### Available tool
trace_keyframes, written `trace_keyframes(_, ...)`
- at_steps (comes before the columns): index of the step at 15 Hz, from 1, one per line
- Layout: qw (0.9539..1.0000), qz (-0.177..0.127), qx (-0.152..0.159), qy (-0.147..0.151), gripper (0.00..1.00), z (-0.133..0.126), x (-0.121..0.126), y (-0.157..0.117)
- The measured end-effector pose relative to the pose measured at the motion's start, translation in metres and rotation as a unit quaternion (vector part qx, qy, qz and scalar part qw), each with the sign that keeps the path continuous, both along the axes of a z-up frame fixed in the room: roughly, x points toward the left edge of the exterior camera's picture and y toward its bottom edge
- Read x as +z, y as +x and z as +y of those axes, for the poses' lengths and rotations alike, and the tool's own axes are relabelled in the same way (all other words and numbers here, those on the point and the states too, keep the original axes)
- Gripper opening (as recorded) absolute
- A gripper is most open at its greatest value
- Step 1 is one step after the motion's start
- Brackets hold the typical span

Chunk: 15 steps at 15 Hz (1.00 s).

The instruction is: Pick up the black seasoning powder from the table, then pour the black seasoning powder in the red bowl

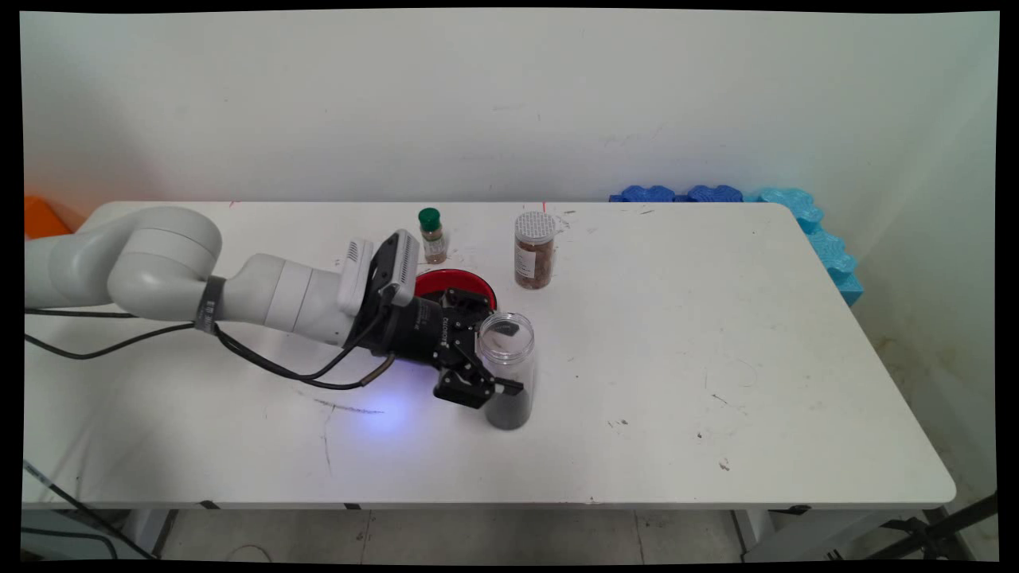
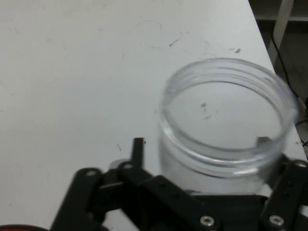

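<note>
White table [image 1: 716,334], scuffed, runs to a pale wall. We see our gripper [image 1: 500,374] clamped on an open clear jar [image 1: 508,370], dark at its bottom, standing mid-table. Just behind lies a red bowl [image 1: 454,280]; farther back stand a green-capped bottle [image 1: 431,235] and spice jar [image 1: 534,249]. Blue foam [image 1: 804,223] lines the far right edge.

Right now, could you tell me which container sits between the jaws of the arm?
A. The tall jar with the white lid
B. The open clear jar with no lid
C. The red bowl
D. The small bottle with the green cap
B: the lidless clear jar stands upright between the jaws of the gripper, its open mouth showing in the hand view.
</note>
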<state>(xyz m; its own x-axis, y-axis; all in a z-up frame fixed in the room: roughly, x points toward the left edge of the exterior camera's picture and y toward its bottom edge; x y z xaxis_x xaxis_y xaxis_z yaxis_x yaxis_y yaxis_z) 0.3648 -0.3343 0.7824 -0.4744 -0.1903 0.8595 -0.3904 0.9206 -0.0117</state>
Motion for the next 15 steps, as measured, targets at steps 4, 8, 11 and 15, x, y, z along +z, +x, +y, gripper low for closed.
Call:
trace_keyframes(4,1.0,-0.005,-0.004,0.005,0.0,0.001,0.0,0.001)
trace_keyframes(8,0.9999,-0.004,-0.008,0.01,0.0,0.003,0.013,0.011)
trace_keyframes(11,0.9997,0.001,-0.021,0.01,0.0,0.004,0.03,0.023)
trace_keyframes(15,0.9988,0.012,-0.039,0.027,0.0,0.008,0.061,0.04)
